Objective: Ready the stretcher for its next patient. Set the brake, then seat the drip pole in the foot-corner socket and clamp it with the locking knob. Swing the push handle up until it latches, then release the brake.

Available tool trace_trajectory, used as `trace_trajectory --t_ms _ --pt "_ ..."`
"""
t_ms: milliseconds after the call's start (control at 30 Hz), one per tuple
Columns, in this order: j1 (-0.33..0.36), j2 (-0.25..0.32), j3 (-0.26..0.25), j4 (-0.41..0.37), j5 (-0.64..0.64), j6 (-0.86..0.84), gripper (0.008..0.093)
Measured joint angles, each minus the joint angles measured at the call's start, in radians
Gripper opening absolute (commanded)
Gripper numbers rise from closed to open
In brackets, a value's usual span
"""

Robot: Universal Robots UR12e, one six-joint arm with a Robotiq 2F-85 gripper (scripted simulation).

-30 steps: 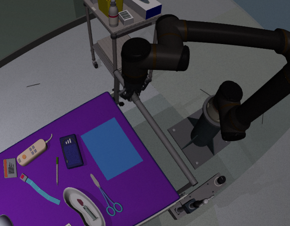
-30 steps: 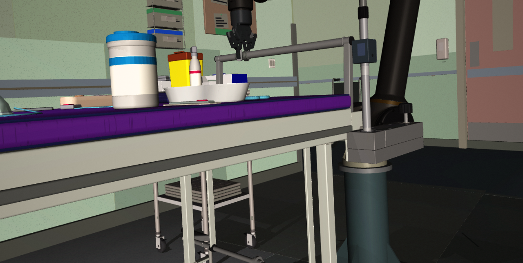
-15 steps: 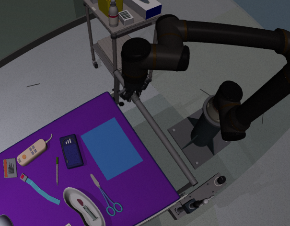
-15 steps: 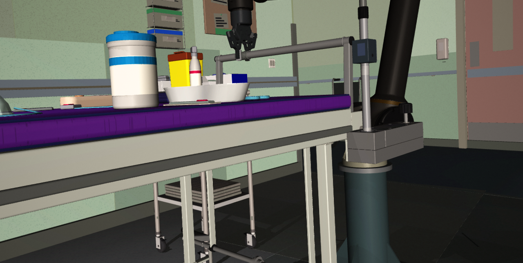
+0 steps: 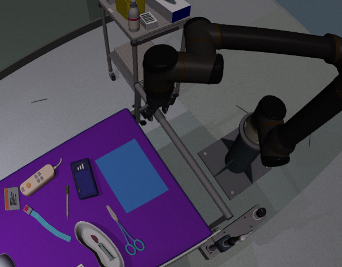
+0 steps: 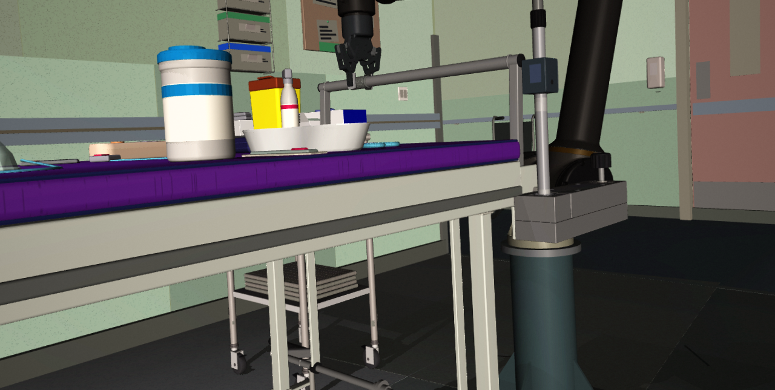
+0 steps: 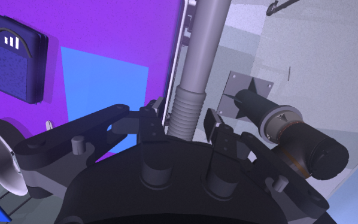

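The ribbed grip end of the grey push handle [image 5: 191,161] is partly hidden under my wrist in the side camera. The handle stands raised above the foot end of the purple stretcher mattress [image 5: 87,187], its bar level. My gripper [image 7: 183,119] sits over the ribbed grip [image 7: 186,115] near the bar's far end, open and holding nothing, with the bar between its fingers. The drip pole [image 6: 538,78] stands upright in the foot-corner socket block [image 6: 569,214], and the black locking knob [image 6: 600,161] sits on that block. The brake is not visible.
A wheeled supply cart [image 5: 136,31] stands just beyond the handle's far end, carrying bottles and boxes. On the mattress lie a blue pad [image 5: 130,175], a dark pouch [image 5: 84,179], scissors [image 5: 127,236] and a kidney dish [image 5: 99,244]. My arm's pedestal [image 5: 245,149] stands beside the foot end.
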State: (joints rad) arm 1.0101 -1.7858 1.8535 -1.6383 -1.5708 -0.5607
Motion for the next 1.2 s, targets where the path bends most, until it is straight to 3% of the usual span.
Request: trace_trajectory --t_ms 433,1200 --pt "0.000 -0.001 -0.019 0.021 0.000 0.000 0.0580" --pt "0.000 0.000 -0.132 0.132 0.000 0.000 0.0580"
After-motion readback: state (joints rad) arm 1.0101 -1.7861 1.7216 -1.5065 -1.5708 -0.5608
